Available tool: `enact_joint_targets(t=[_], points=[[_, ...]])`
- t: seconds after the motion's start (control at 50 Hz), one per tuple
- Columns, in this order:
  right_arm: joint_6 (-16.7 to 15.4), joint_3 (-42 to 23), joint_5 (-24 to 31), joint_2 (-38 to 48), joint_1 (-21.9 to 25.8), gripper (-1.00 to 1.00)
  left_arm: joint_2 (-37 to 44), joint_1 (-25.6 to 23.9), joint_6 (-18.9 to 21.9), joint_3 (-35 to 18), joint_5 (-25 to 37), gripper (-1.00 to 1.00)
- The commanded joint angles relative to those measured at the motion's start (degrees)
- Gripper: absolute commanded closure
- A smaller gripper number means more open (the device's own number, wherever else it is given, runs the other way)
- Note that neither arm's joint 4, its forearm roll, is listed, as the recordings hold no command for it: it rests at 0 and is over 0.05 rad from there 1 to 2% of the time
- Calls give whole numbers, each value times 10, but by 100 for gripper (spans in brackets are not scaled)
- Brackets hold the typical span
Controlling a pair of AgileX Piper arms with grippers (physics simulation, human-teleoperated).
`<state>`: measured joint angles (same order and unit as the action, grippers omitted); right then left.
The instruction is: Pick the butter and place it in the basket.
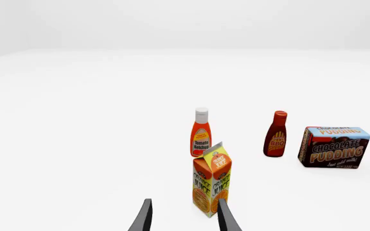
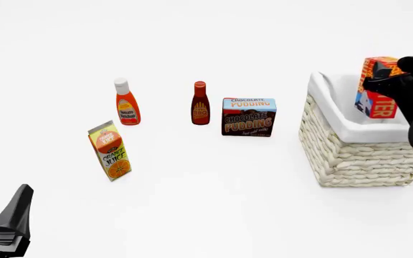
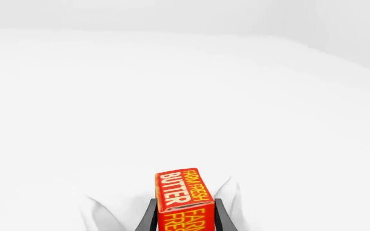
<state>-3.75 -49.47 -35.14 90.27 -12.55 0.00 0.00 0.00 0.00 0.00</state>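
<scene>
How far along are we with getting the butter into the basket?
Pick looks done: the right gripper has its jaws shut on the butter, lifted off the table. In hand: the butter hangs over the basket opening. Left: lower and release it. The left gripper is open and idle.

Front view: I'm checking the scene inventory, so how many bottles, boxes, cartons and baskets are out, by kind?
Bottles: 2, ketchup and BBQ sauce
Boxes: 2, chocolate pudding and butter
Cartons: 1, orange juice
Baskets: 1, basket
Total: 6
</scene>
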Motion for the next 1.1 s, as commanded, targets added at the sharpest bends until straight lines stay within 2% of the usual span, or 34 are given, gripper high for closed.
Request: enact_joint_targets(t=[0.02,1.1], points=[[10,-8,-7,1,-1,100,0,0,0,0,0,-100],[5,-13,-19,24,-9,100,0,0,0,0,0,-100]])
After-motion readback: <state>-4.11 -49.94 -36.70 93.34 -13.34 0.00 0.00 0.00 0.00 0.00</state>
